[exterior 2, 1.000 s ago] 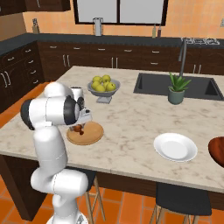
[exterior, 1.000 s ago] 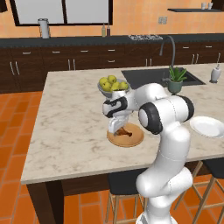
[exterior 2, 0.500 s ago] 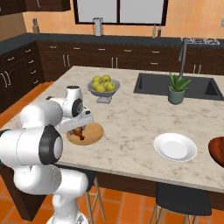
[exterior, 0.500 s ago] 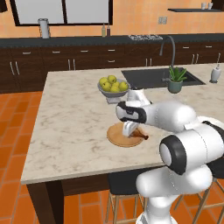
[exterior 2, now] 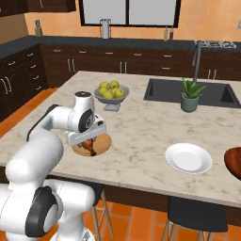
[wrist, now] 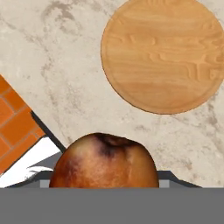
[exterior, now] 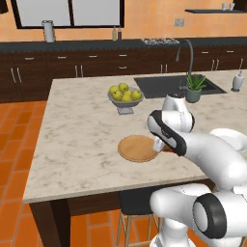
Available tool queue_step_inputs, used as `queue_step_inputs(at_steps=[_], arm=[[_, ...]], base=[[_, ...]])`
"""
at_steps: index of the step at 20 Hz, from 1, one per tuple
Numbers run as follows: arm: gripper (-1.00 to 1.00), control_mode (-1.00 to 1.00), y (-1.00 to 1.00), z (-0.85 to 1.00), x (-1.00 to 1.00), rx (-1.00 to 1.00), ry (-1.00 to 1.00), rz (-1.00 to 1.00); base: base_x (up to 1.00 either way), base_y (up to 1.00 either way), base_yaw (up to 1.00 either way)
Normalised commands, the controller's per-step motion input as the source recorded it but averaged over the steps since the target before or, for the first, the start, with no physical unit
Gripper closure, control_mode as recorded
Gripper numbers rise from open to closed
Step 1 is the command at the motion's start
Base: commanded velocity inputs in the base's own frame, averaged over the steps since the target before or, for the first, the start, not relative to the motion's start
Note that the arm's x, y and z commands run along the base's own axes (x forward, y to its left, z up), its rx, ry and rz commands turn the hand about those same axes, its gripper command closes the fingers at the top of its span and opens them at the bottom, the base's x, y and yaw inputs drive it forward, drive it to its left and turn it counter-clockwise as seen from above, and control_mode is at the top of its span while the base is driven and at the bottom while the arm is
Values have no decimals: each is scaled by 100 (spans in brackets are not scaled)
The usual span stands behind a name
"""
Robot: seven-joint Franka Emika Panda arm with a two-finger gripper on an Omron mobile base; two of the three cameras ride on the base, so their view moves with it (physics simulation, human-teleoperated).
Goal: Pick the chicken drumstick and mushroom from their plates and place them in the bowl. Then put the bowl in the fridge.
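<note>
My gripper (exterior: 160, 144) is shut on the golden-brown chicken drumstick (wrist: 105, 162), which hangs just past the right edge of the round wooden plate (exterior: 135, 148). The wooden plate (wrist: 162, 52) lies bare on the marble island. In the right base view the drumstick (exterior 2: 89, 144) sits under the hand (exterior 2: 86, 137), over that plate's (exterior 2: 104, 141) near side. The white plate (exterior 2: 189, 158) rests further right. The reddish-brown bowl (exterior 2: 234, 161) peeks in at the right edge. The drumstick shows between my fingertips in the hand view. Mushroom and fridge are out of view.
A grey pedestal bowl of yellow-green fruit (exterior: 125, 99) stands behind the wooden plate. A potted plant (exterior: 194, 88) and the sink (exterior: 169, 85) lie at the back right. The island's front edge (exterior: 111, 185) is close, with stools (exterior 2: 195, 216) below it.
The arm has swung round and the hand has carried the drumstick off the wooden plate toward the right. The plate now lies bare.
</note>
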Motion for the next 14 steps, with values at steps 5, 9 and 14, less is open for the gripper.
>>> queue_step_inputs(at_steps=[5, 9, 14], arm=[[100, -100, -37, 41, -15, 4, 0, 0], [100, -100, -22, 25, -39, 3, 0, 1], [100, 100, 0, 8, -17, 0, 0, 0]], base=[[0, 0, 0], [0, 0, 0], [-32, -27, 0]])
